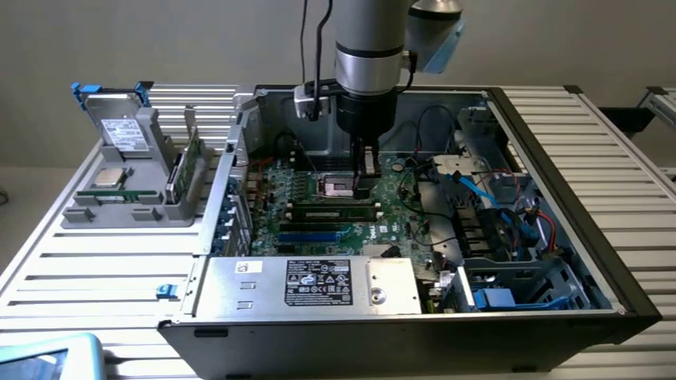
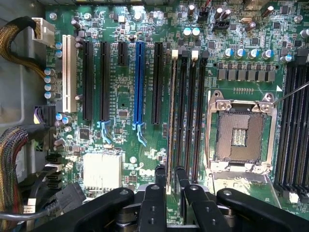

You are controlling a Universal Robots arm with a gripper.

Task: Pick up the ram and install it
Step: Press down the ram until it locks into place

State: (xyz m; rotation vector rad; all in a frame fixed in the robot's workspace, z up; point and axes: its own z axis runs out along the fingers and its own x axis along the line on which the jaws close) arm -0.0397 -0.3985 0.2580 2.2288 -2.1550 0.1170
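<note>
Gripper (image 2: pixel 170 178) low over the board (image 2: pixel 120 145). Your jaws are part open at one end of the ram (image 2: pixel 170 116), edge-up beside the empty slots (image 2: pixel 193 121).

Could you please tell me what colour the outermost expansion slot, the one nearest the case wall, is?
White; the slot shows best in the wrist view.
</note>
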